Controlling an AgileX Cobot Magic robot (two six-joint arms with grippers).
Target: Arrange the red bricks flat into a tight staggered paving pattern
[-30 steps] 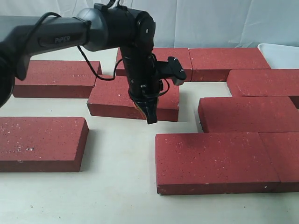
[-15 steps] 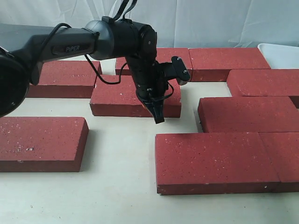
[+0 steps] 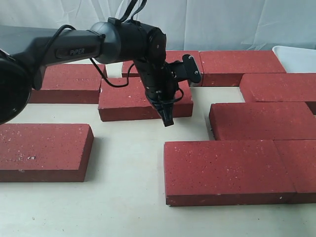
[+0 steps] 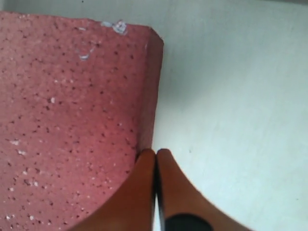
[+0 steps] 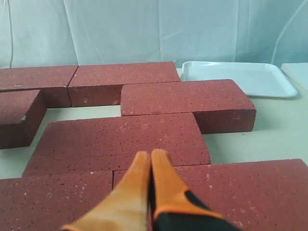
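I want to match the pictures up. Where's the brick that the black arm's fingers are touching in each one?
Exterior view: the touched brick lies in the middle, behind the left fingers.
Left wrist view: the brick fills the picture's left side, beside the fingers.
Right wrist view: probably the cut-off brick at the picture's left edge.
Shared landmark: the white tray, exterior and right wrist views.

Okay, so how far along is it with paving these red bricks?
Done: the right-hand bricks sit close in staggered rows. In hand: the left gripper, fingers closed, touches the middle brick, which lies apart from that group. Left: that brick, the back-left brick and the near-left brick need closing up.
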